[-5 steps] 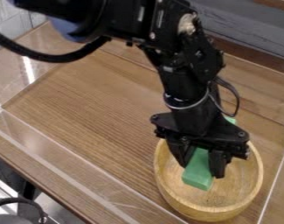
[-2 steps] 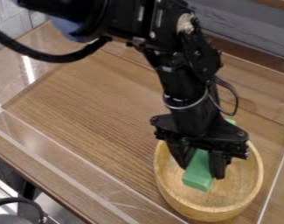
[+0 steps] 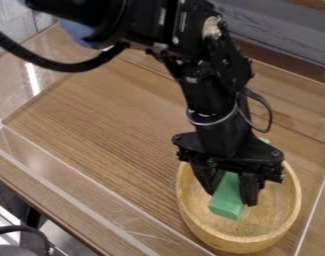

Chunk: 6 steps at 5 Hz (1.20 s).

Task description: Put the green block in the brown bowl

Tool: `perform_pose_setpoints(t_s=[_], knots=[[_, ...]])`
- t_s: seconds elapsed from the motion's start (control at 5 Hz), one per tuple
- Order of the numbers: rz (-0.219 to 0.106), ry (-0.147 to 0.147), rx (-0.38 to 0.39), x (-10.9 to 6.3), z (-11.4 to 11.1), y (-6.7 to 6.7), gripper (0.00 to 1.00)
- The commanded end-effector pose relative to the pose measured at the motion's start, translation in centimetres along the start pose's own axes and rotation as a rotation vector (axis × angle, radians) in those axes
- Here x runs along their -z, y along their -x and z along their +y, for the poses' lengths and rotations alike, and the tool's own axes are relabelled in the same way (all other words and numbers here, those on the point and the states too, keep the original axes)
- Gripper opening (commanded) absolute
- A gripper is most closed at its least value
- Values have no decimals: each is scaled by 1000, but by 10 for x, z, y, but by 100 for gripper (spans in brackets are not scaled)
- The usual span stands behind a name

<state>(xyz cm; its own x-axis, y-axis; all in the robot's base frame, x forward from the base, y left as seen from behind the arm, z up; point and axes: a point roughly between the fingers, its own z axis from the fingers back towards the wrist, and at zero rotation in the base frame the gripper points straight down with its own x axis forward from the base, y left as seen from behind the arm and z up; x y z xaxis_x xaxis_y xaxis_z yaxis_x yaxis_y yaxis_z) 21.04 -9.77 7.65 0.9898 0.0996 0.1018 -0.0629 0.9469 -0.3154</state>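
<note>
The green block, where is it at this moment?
In the camera view, the green block is at lower right, gripped between the fingers of the gripper, over the inside of the brown bowl.

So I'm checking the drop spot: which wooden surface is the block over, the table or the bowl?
The bowl: the green block, clamped in the end effector, sits inside its round rim, not over the flat table.
</note>
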Motion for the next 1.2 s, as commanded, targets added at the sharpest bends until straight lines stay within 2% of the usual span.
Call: perform_pose_setpoints(t_s=[0.0,1.0], knots=[[-28,17,5,-4,-2,-7,0],[-6,32,-22,3,3,-5,0]])
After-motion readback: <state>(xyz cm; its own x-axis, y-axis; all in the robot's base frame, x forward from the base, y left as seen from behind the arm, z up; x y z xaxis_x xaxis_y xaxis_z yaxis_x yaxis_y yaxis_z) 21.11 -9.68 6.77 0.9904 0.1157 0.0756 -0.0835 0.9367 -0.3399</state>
